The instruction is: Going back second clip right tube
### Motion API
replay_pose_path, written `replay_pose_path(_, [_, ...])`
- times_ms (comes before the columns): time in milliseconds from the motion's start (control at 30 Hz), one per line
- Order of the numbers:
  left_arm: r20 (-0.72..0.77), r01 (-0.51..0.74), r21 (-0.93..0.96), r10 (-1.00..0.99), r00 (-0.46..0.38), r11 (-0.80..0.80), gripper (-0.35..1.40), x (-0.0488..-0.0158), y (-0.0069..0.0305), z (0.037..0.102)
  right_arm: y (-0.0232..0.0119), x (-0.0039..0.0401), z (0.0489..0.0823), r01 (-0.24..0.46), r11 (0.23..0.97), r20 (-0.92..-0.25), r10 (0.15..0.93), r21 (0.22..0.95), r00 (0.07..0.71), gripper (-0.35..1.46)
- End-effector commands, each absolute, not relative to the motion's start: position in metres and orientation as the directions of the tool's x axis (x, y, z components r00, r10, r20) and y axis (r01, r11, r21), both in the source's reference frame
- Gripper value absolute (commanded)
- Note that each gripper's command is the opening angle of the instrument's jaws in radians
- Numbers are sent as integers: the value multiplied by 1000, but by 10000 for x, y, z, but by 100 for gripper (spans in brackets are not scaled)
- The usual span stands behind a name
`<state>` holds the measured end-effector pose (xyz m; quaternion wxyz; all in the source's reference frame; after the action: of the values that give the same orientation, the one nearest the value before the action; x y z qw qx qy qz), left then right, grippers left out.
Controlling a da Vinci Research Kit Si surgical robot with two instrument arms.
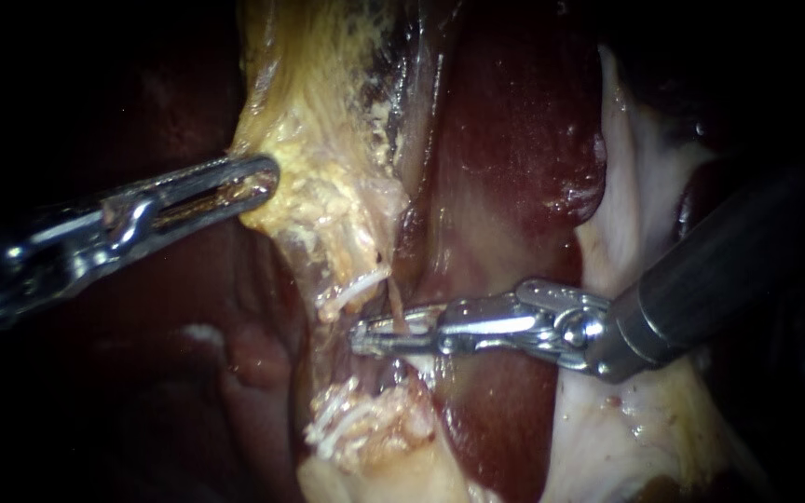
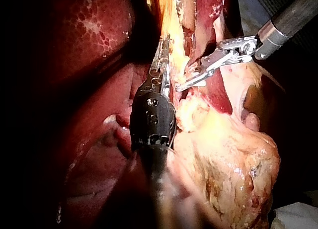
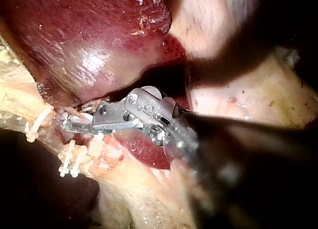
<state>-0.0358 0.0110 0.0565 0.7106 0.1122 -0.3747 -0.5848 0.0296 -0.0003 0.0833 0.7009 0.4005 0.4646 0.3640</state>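
My right instrument point(image 1: 367, 335) has its jaws apart, one on each side of the thin tube point(image 1: 395, 315), which crosses them upright. I judge the way back is rightward, along the shaft. My left instrument point(image 1: 265, 182) clenches yellow tissue point(image 1: 328, 140).

Bright centre, dark surround in every view.
In the endoscope view the light comes from the camera side: yellow tissue point(image 1: 319, 112) and liver point(image 1: 514, 140) glisten wet, glare streaks the left instrument point(image 1: 267, 177) and right instrument point(image 1: 362, 335), and the edges sink into black shadow.
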Motion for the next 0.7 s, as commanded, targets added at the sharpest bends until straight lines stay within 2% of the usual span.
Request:
replay_pose_path(33, [401,747,598,-915,35,291,-35,-358,110,564,-3,297,833,-139,413,-358,883,900,303,-35])
replay_pose_path(100, [401,747,598,-915,35,291,-35,-358,109,565,-3,296,833,-139,413,-358,883,900,303,-35])
replay_pose_path(133, [401,747,598,-915,35,291,-35,-358,109,565,-3,297,832,-139,413,-358,883,900,303,-18])
replay_pose_path(233, [401,747,598,-915,35,291,-35,-358,109,565,-1,298,832,-132,426,-372,876,895,306,49])
replay_pose_path(267, [401,747,598,-915,35,291,-35,-358,109,565,0,298,831,-125,446,-393,866,886,309,54])
replay_pose_path(433, [401,746,598,-915,36,292,-35,-357,110,565,6,293,825,-95,553,-501,805,828,318,60])
replay_pose_path(700, [402,747,597,-915,36,291,-35,-355,110,565,11,277,811,-56,630,-581,744,774,329,60])
